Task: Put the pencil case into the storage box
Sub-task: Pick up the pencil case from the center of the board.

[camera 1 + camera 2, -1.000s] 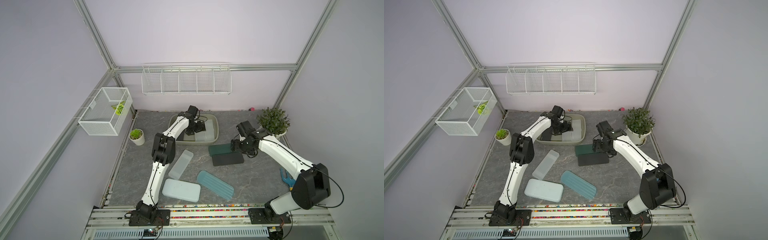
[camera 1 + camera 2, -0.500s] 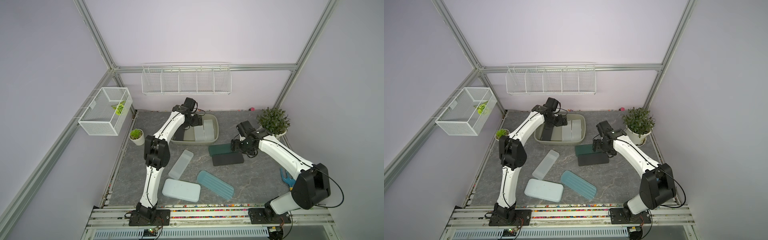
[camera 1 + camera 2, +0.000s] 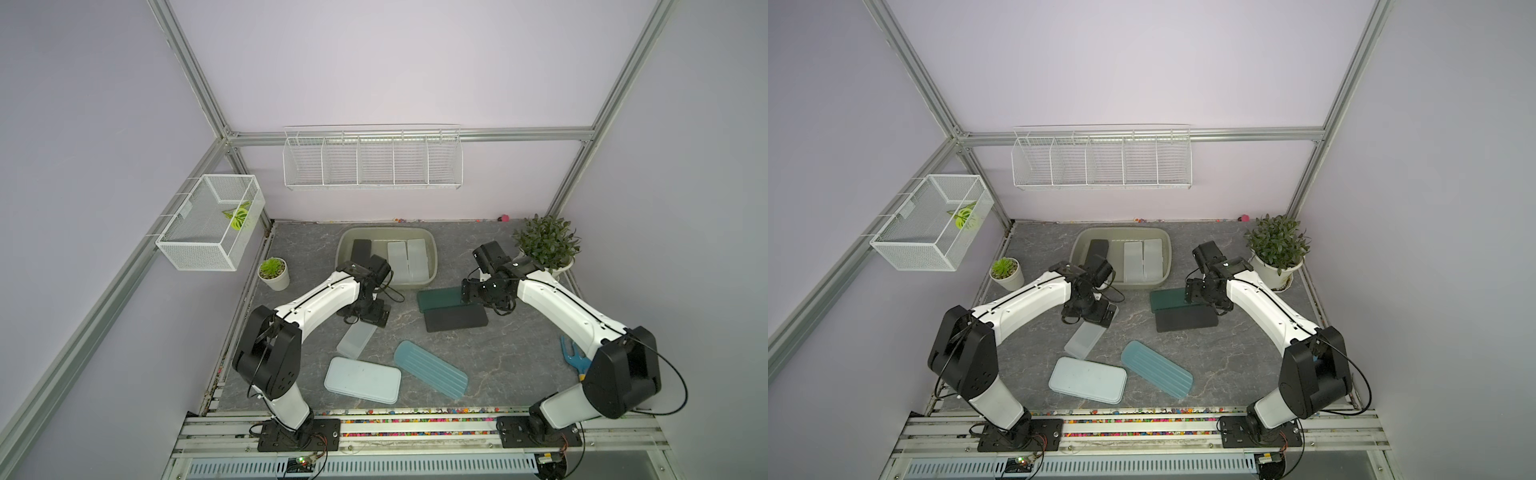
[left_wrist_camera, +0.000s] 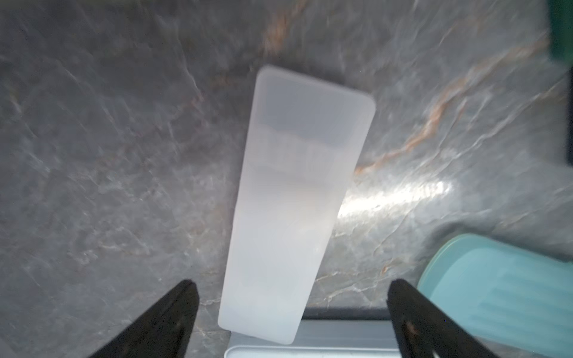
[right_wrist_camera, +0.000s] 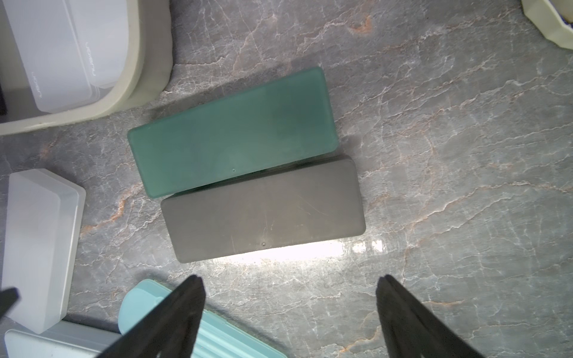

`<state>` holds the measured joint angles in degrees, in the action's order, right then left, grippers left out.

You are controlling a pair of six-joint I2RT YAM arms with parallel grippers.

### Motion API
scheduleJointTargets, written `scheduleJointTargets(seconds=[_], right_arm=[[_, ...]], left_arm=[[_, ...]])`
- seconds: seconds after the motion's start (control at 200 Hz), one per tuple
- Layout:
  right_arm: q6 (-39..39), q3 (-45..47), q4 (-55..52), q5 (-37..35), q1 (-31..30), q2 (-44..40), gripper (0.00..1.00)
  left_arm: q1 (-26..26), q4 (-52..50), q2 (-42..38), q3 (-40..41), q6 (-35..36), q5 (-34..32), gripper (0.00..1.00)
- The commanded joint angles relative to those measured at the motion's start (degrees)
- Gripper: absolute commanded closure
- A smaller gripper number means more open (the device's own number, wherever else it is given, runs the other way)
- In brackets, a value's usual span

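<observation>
**Reach for the next pencil case, with the box partly filled**

The step in hand is judged to be the approach to a fresh pickup, since nothing is being carried by either arm. The left fingers (image 4: 161,322) are being held wide apart and empty above the frosted case (image 4: 297,192). That case is lying flat on the surface (image 3: 498,357), outside the box (image 3: 411,285) and just beside the pale blue case (image 3: 362,380). The left wrist view is blurred, so that arm is probably being moved.

The right fingers (image 5: 173,319) are likewise being held well apart with nothing between them. They are hovering near the black case (image 5: 263,210), which is touching the green case (image 5: 232,130) along one long side. A ribbed case (image 3: 430,369) is lying nearer the front.

Inside the box, a dark case (image 3: 360,249) and a frosted pair (image 3: 407,259) are lying flat, so the task is judged to be partly done.

For the next move, the left fingers are likely to need lowering astride the frosted case across its narrow width. They would then be closed on its long sides before it is lifted clear and carried over the rim. Bare floor is showing between the dark case and the frosted pair, and that is being taken as the likeliest place to set it down.
</observation>
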<state>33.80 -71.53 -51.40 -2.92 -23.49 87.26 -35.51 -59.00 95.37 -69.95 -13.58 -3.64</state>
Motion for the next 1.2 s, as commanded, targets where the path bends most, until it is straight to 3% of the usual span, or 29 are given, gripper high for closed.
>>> scheduleJointTargets(seconds=[0.0, 0.275, 0.74, 1.02, 1.195], right_arm=[[0.2, 1.1, -0.3, 0.3, 0.4, -0.8, 0.09], [0.9, 2.3, -0.3, 0.0, 0.3, -1.6, 0.09], [2.0, 4.0, -0.1, -0.5, 0.3, -2.0, 0.09], [1.6, 3.1, 0.2, -0.5, 0.3, -1.0, 0.09], [1.2, 2.1, 0.1, -0.3, 0.3, -0.2, 0.09]], left_arm=[[0.4, 4.3, -3.5, 2.7, 0.1, 1.6, 0.0], [0.4, 7.6, -0.8, 7.7, 1.5, 2.1, 0.0], [0.6, 10.1, 8.5, 4.7, 5.2, -1.8, 0.0], [0.6, 8.1, 8.4, 3.1, 6.8, 0.1, 0.27], [0.7, 2.1, 7.1, -3.8, 6.6, -1.3, 0.31]])
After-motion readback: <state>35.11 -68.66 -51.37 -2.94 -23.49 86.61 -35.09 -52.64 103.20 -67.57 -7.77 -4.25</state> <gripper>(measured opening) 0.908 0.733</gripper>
